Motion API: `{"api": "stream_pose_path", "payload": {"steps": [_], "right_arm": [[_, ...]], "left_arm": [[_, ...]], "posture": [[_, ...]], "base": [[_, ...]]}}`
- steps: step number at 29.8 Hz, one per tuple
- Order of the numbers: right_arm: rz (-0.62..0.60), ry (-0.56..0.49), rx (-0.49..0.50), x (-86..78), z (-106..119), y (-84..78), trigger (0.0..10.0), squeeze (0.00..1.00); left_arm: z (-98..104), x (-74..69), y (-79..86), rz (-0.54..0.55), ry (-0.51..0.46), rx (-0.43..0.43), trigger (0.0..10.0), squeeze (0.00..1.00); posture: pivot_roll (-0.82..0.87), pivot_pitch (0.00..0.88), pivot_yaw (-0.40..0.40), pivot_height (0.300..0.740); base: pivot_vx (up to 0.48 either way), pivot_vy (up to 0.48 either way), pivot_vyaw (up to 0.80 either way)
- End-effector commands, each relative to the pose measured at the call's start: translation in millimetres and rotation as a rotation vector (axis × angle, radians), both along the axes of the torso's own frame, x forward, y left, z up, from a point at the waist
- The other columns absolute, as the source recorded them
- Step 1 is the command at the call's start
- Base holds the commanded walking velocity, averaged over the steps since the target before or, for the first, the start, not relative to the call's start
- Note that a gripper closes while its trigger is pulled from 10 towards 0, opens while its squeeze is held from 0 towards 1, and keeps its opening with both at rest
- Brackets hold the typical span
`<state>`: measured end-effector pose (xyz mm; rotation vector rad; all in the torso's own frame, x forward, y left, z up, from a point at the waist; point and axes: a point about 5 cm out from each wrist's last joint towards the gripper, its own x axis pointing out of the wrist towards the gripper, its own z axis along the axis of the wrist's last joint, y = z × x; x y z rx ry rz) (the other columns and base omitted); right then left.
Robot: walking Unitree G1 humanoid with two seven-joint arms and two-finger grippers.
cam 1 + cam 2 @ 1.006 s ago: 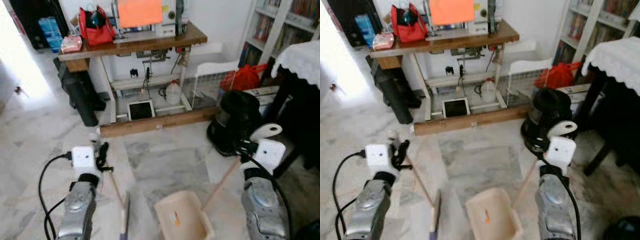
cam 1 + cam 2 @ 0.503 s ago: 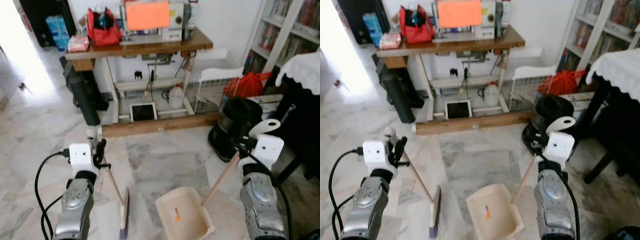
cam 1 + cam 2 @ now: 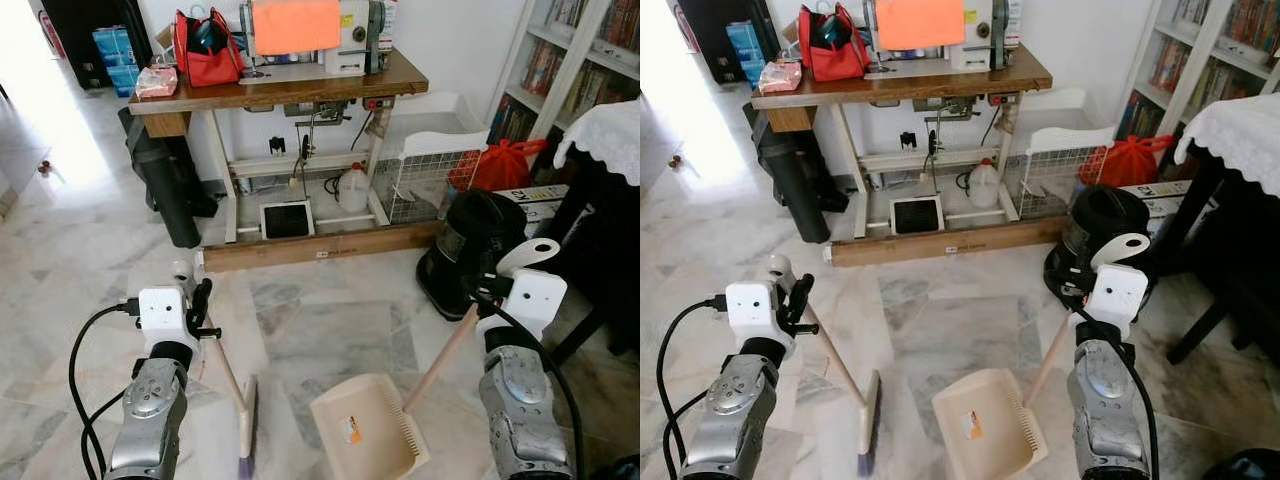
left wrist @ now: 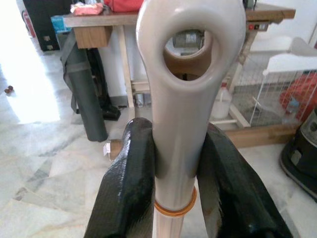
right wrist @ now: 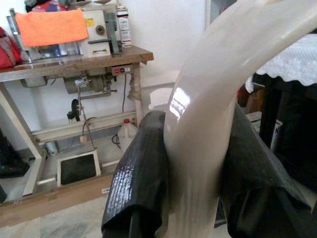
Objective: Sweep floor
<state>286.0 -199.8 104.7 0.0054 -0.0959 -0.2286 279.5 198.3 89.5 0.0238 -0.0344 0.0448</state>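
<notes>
**Cream dustpan to the right of the broom head — mouth faces left**

Cream dustpan (image 3: 365, 440) is set flat on the marble floor (image 3: 330, 330), its handle clamped by the right tool (image 5: 190, 163). The broom (image 3: 240, 400) is clamped at its grip by the left tool (image 4: 173, 163); the stick slopes down and rightward to the broom head (image 3: 246, 435). Head and pan lie near each other but apart, long axes roughly parallel. A rightward stroke by the left arm is judged next — loose debris cannot be made out.
</notes>
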Motion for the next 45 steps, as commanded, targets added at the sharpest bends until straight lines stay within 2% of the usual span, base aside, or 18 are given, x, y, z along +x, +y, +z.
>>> {"api": "stream_pose_path", "payload": {"steps": [1,20,27,31,36,39,45], "right_arm": [[-0.007,-0.031,-0.017,1.1,7,-2.6,10.0,0.00],[-0.018,-0.036,-0.025,0.7,9,-5.9,10.0,0.00],[-0.027,-0.009,-0.033,1.0,-1,-8.2,10.0,0.00],[-0.106,0.064,-0.071,9.1,-19,-18.6,10.0,0.00],[-0.159,0.074,-0.080,11.3,-20,-24.8,10.0,0.00],[-0.254,0.130,-0.046,15.4,-31,-35.1,10.0,0.00],[-0.294,0.146,-0.007,15.7,-39,-36.8,10.0,0.00]], "left_arm": [[5,1.4,-3.2,-0.013,-0.026,0.017,10.0,0.00],[3,-0.9,-1.4,-0.012,-0.018,0.013,10.0,0.00],[4,-1.1,-2.6,-0.017,-0.018,0.007,10.0,0.00],[11,7.9,-11.4,-0.053,-0.041,-0.004,10.0,0.00],[12,8.3,-11.8,-0.057,-0.045,-0.004,10.0,0.00],[15,6.3,-12.8,-0.074,-0.051,0.001,10.0,0.00],[20,7.4,-14.2,-0.092,-0.060,0.006,10.0,0.00]], "posture": [[-0.06,0.000,0.020,0.740],[-0.06,0.000,0.020,0.740],[-0.06,0.000,0.017,0.740],[-0.04,0.000,0.016,0.740],[-0.04,0.000,0.017,0.740],[-0.01,0.000,0.018,0.740],[0.00,0.003,0.029,0.740]], "base": [[0.000,-0.428,0.00],[0.000,-0.020,0.00],[0.000,0.000,0.00],[0.000,0.000,0.00],[0.000,0.000,0.00],[0.000,0.000,0.00],[0.000,0.000,0.00]]}}
